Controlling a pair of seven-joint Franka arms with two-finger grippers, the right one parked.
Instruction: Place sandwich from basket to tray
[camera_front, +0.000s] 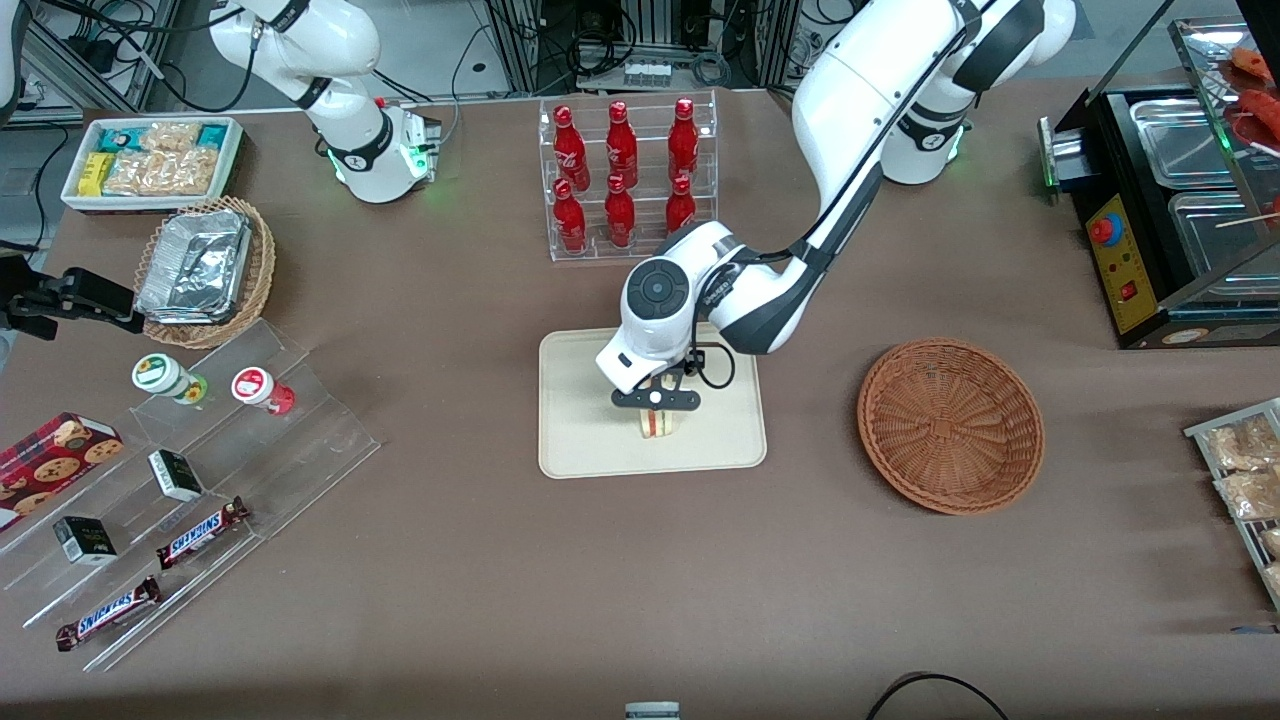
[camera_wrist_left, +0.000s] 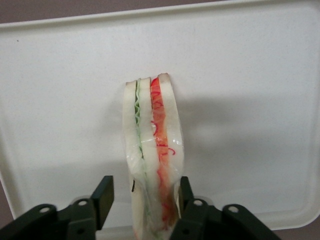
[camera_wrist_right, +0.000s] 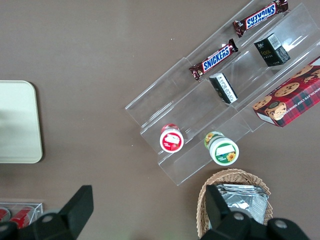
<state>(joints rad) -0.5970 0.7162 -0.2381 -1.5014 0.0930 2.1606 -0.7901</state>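
The sandwich stands on edge on the tray, near its middle, with the gripper low over it. In the wrist view the fingers are apart: one sits clear of the bread, the other close against it, perhaps touching. The basket lies empty, toward the working arm's end of the table. The transfer looks essentially done; what remains is lifting the gripper away without tipping the wedge.

Front camera overlooks the whole table; left wrist camera closely shares its tray.
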